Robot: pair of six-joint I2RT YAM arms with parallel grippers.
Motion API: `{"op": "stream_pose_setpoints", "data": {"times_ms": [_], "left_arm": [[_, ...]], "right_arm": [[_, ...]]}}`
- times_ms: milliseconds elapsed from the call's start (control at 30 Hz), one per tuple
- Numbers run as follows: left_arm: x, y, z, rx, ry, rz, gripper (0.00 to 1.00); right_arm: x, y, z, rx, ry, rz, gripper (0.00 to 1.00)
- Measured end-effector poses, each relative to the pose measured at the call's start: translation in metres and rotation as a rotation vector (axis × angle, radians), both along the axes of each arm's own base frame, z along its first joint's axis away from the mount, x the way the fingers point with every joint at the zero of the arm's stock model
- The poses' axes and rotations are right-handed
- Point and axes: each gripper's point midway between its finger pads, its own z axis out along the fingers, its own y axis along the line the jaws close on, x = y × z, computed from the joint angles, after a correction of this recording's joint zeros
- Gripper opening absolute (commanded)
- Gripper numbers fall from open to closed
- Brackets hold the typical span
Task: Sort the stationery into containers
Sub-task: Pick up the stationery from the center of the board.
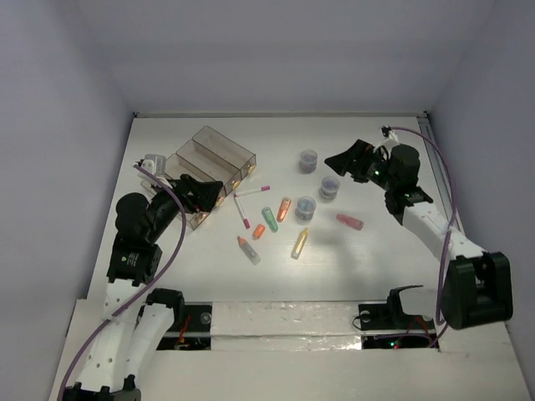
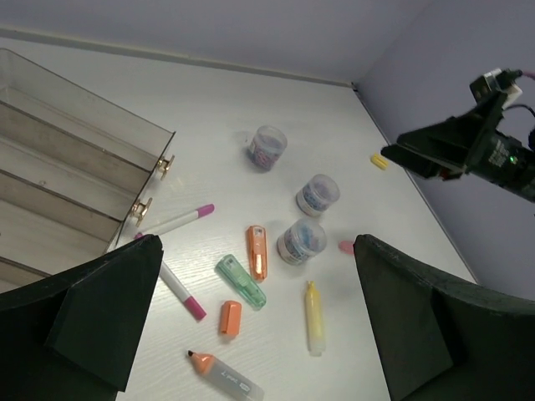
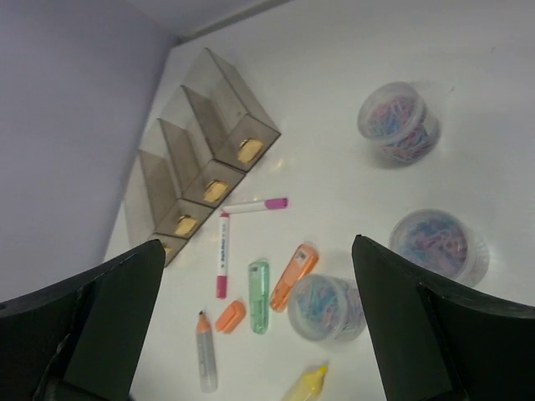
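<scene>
Left gripper (image 1: 203, 195), wide open and empty like the right gripper (image 1: 344, 160), is way closer to the pink-tipped pens (image 1: 243, 213) just right of it, one lying near-to-far.

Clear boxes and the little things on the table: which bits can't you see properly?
Clear boxes: top view, near end partly under the left arm; left wrist view, cut off at the left edge.
Pink stick: left wrist view, mostly behind an end effector finger.
Yellow marker: right wrist view, cut off at the bottom edge.
Tubs: top view, contents too small to tell.
</scene>
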Motion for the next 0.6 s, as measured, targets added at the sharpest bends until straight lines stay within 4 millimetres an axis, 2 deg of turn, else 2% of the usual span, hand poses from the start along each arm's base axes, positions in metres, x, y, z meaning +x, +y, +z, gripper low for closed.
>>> {"op": "stream_pose_setpoints", "data": {"times_ms": [267,433,500,600], "left_arm": [[-0.004,-0.004,-0.028,0.045,0.065,-0.044,0.99],[-0.009,-0.002,-0.033,0.069,0.066,-0.042,0.99],[-0.013,-0.001,-0.031,0.075,0.053,-0.037,0.99],[-0.017,0.001,-0.027,0.079,0.03,-0.029,0.99]], "right_arm": [[0.079,0.012,-0.046,-0.231,0.11,-0.097,1.0],[0.12,0.035,-0.078,-0.459,0.152,-0.12,1.0],[0.128,0.041,-0.095,-0.547,0.177,-0.131,1.0],[0.128,0.047,-0.121,-0.656,0.219,-0.123,1.0]]}}
